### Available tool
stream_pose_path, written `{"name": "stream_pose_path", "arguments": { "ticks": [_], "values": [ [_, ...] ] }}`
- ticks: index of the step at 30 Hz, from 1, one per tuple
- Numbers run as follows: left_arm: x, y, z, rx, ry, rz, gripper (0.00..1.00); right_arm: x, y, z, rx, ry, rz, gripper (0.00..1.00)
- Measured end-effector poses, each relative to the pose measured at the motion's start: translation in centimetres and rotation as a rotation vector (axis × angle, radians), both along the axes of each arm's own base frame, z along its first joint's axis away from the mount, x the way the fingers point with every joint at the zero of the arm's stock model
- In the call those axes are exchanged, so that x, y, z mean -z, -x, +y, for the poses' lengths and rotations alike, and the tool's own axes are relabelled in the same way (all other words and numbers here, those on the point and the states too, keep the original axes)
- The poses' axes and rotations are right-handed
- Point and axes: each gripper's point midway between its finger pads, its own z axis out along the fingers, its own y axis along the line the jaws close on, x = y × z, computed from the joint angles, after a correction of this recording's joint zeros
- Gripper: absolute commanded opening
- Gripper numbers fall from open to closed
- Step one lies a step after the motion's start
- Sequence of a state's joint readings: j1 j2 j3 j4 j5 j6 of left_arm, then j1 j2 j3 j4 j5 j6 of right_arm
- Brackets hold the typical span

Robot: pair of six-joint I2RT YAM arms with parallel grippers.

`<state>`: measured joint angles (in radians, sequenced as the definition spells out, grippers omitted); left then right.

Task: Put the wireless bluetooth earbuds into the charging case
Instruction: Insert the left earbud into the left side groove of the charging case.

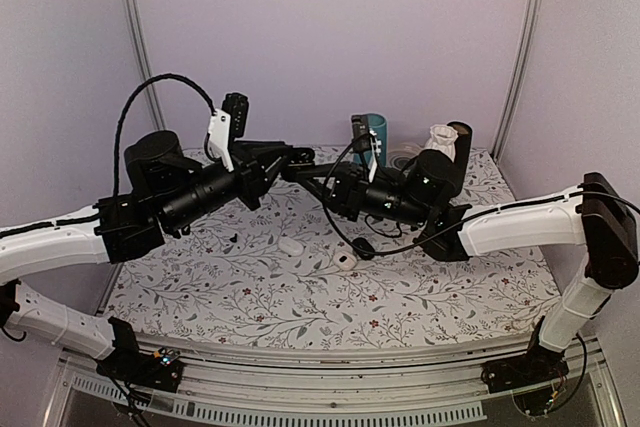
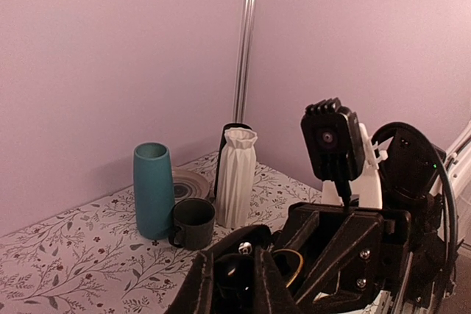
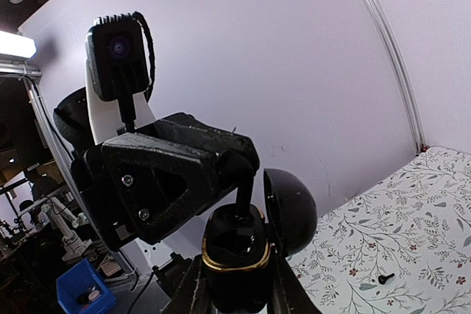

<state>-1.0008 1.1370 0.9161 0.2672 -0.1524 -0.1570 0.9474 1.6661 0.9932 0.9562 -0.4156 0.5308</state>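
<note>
The left gripper (image 3: 237, 170) was pinched shut on an earbud (image 3: 242, 198), holding it upright at the mouth of the case (image 3: 235, 262), well above the table (image 1: 420, 287). The right gripper (image 3: 237, 295) was clamped around that black, gold-rimmed case, whose lid (image 3: 289, 207) stood open beside the earbud. A tiny dark piece (image 3: 383, 279) lay on the table, too small to identify.

Glossy black charging case (image 3: 288, 209), gold metallic rim (image 3: 234, 264), smooth matt teal vase (image 2: 153, 189), table cover (image 1: 300, 297) possibly cloth

Teal vase (image 2: 153, 189) and mug (image 2: 193, 222) crowd far corner
</note>
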Motion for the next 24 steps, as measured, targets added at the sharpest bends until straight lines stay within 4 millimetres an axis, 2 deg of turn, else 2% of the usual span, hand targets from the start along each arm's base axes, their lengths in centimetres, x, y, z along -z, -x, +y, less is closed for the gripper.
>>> {"name": "stream_pose_path", "arguments": {
  "ticks": [24],
  "values": [
    [-0.14, 0.49, -0.23, 0.027, 0.004, -0.003, 0.16, -0.05, -0.16, 0.29, 0.023, 0.019, -0.022, 0.03]
  ]
}}
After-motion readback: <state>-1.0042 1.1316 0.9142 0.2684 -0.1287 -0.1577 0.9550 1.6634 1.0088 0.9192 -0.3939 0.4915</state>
